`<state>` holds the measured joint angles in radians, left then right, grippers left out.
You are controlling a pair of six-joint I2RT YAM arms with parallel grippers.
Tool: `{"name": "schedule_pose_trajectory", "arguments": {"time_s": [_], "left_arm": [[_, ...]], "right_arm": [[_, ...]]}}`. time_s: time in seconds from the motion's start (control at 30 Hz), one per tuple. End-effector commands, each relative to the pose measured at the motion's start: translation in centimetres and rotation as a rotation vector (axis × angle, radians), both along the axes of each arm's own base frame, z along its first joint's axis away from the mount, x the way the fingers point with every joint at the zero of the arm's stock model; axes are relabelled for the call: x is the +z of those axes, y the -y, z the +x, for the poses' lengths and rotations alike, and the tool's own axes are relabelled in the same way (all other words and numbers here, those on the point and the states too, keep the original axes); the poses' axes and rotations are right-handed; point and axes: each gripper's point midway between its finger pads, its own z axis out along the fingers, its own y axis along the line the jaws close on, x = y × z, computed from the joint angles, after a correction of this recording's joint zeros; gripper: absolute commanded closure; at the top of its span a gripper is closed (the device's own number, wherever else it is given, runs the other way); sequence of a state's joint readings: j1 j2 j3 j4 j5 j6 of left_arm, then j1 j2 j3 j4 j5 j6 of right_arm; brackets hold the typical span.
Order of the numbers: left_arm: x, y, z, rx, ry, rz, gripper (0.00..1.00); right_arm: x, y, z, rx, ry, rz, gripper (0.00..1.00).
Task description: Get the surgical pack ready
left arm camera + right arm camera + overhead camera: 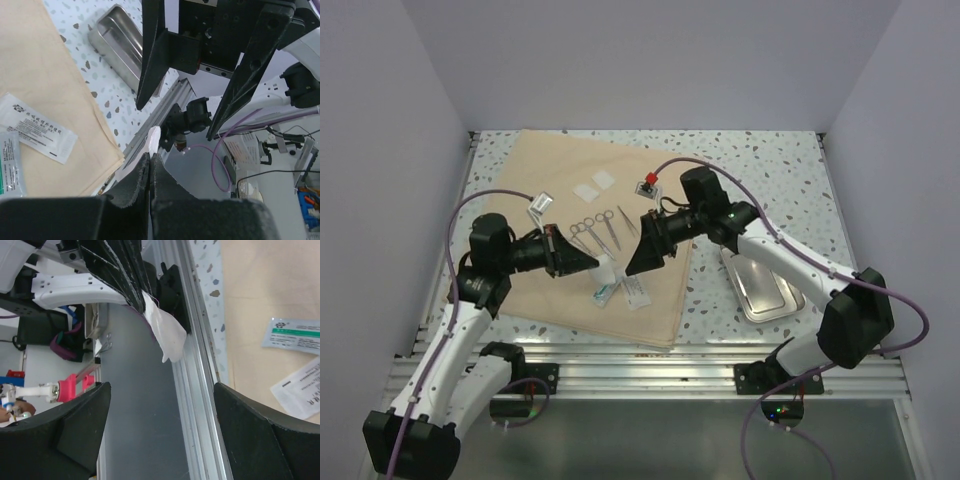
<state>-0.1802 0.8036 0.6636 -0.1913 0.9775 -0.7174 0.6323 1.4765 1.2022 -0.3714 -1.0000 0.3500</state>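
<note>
The tan cloth [570, 180] lies spread on the table's left half. My left gripper [594, 264] is shut on a white gauze square [606, 268] and holds it above the cloth's near part; the gauze shows at its fingertips in the left wrist view [154, 139] and in the right wrist view [166, 332]. My right gripper [638, 262] is open and empty, facing the gauze a short way off. Scissors [586, 230] and forceps [629, 221] lie on the cloth, with two gauze squares [595, 185] farther back. Sealed packets [633, 290] lie under the grippers. The steel tray [760, 285] sits right of the cloth.
The tray [117, 40] and two packets [37, 132] show in the left wrist view, and packets [292, 335] on the cloth in the right wrist view. An aluminium rail [650, 365] runs along the table's near edge.
</note>
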Motion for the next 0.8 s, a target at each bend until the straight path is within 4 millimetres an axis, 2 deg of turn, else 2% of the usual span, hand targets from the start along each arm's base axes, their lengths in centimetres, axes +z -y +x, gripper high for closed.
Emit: {"name": "schedule_pose_trajectory", "arguments": {"time_s": [0.0, 0.13, 0.43, 0.57, 0.6, 0.63, 0.73, 0.77], "left_arm": [[0.8, 0.4, -2.2, -0.088, -0.003, -0.041, 1.00], [1.2, 0.5, -2.9, -0.110, 0.014, -0.061, 1.00], [1.3, 0.6, -4.2, -0.136, 0.004, -0.078, 1.00], [1.1, 0.6, -4.4, -0.143, -0.005, -0.078, 1.00], [1.1, 0.6, -4.5, -0.144, -0.004, -0.079, 1.00], [1.1, 0.6, -4.5, -0.145, -0.005, -0.080, 1.00], [1.0, 0.7, -4.3, -0.148, -0.008, -0.086, 1.00], [1.0, 0.7, -4.1, -0.151, -0.013, -0.087, 1.00]], "right_arm": [[3.3, -1.4, -1.2, 0.081, 0.039, 0.103, 0.14], [2.9, -2.5, -2.2, 0.113, 0.036, 0.093, 0.16], [2.2, -5.0, -2.8, 0.143, 0.056, 0.074, 0.22], [1.7, -5.7, -3.1, 0.163, 0.051, 0.073, 0.28], [1.7, -5.9, -3.2, 0.170, 0.050, 0.074, 0.30], [1.6, -6.0, -3.4, 0.179, 0.044, 0.076, 0.40], [1.8, -6.1, -3.5, 0.183, 0.041, 0.087, 0.54], [1.6, -6.2, -3.6, 0.180, 0.027, 0.086, 0.68]]}}
